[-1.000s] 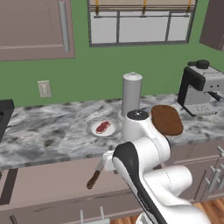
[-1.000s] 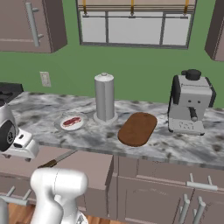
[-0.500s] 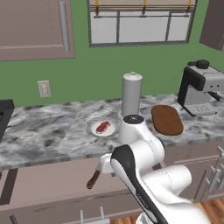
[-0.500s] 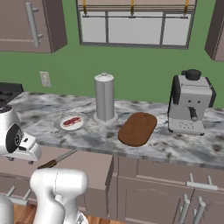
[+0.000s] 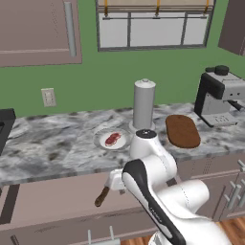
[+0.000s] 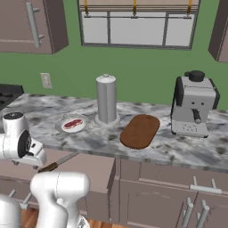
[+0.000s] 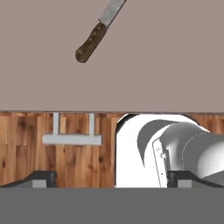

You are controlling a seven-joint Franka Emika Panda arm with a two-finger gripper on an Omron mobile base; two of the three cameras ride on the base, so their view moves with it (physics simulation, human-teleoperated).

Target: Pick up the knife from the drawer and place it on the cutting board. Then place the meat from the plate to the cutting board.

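Observation:
The knife (image 7: 94, 36) lies in the open drawer (image 7: 153, 57), brown handle toward the drawer's front, grey blade running off the top of the hand view. It also shows in the drawer from the right base view, knife (image 6: 57, 163). My gripper (image 7: 113, 179) hangs open over the drawer's front edge, short of the handle, with nothing between its fingertips (image 7: 40, 178). The meat (image 5: 113, 139) rests on the plate (image 5: 101, 142) on the counter. The cutting board (image 5: 182, 130) lies to the right of the plate, bare.
A tall grey canister (image 5: 143, 103) stands between plate and board. A coffee machine (image 5: 220, 95) sits at the counter's right end. The drawer's bar handle (image 7: 72, 139) juts out over the wooden floor. Wall cabinets hang above on the left.
The arm has swung a little further over the drawer. The knife, meat and board have not moved, and the jaws stay open.

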